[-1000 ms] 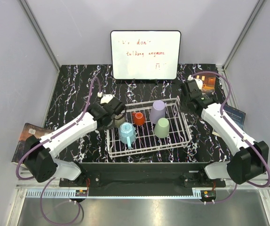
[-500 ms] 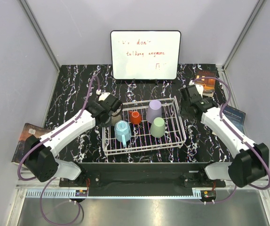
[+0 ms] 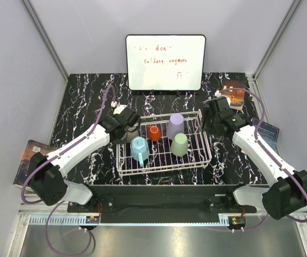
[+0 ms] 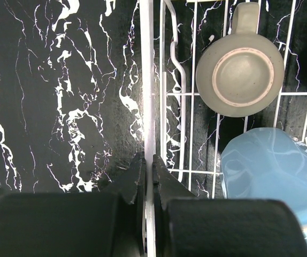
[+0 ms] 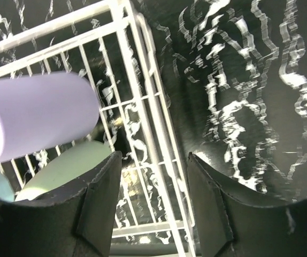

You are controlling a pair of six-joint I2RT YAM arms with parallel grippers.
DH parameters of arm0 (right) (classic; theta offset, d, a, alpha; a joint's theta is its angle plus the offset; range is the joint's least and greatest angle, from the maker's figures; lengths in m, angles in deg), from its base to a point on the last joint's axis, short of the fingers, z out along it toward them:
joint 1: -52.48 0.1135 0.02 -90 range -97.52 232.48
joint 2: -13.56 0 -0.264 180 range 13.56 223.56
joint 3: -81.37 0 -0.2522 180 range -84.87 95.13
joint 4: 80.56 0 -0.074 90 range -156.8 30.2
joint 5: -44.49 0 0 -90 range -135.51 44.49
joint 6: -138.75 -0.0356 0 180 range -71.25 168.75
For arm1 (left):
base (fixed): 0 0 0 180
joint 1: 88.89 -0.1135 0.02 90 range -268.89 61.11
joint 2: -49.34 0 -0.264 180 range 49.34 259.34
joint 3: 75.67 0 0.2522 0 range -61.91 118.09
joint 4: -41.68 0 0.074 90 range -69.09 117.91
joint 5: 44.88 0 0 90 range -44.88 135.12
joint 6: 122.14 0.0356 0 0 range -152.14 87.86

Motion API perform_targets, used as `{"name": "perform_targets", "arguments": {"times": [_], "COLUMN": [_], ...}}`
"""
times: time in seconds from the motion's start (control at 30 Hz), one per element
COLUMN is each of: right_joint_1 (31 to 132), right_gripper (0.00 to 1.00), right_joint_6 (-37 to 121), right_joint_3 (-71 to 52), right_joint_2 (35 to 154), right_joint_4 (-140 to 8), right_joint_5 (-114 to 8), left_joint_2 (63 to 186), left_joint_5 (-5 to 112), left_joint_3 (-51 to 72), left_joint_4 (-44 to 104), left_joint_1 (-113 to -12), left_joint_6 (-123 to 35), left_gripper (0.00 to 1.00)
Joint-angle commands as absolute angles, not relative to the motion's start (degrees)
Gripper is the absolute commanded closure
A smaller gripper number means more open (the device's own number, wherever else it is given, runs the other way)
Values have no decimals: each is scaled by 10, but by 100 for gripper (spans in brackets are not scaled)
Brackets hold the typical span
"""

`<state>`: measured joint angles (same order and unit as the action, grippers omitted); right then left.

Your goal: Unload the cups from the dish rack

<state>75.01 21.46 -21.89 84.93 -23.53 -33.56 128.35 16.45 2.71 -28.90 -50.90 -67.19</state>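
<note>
- The dish rack (image 3: 161, 160) sits mid-tabletop (image 3: 84, 112) with five cups (image 3: 179, 144) inside. The lavender tumbler (image 3: 175, 126) and sage-green tumbler (image 5: 62, 166) are on the right. The light blue mug (image 3: 139, 149), red-orange cup (image 3: 154, 133) and grey-brown cup (image 4: 242, 74) are on the left.
- Left gripper (image 4: 148, 167) — jaws clenched on the rack's left rim wire. Right gripper (image 5: 153, 160) — jaws released, straddling the right rim (nothing gripped).
- The cups look light, stiff and smooth-walled, so likely slippery. Pinch across the side walls, or take the mug by its handle.
</note>
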Motion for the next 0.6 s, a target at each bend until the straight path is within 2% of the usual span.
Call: {"name": "perform_targets", "arguments": {"times": [0.0,0.23,0.33,0.37,0.4,0.43,0.57], "right_joint_1": [753,753,753,753,753,753,753], "right_gripper": [40,51,72,86,95,100,100], "right_joint_6": [204,208,205,205,204,202,195], "right_joint_3": [-244,-262,-269,-272,-277,-281,-300], "right_joint_2": [845,877,885,885,885,884,868], "right_joint_4": [-274,-280,-279,-279,-279,-280,-283], "right_joint_5": [-386,-393,-400,-402,-401,-396,-391], "left_joint_2": [1291,1288,1284,1284,1284,1284,1285], "left_joint_5": [149,163,173,176,178,179,182], "left_joint_3": [53,45,40,38,35,32,26], "left_joint_4": [-226,-218,-214,-212,-212,-211,-209], "left_joint_1": [-510,-511,-511,-511,-511,-511,-511], "left_joint_6": [-646,-638,-631,-630,-628,-628,-626], "left_gripper": [100,100,100,100,100,100,100]}}
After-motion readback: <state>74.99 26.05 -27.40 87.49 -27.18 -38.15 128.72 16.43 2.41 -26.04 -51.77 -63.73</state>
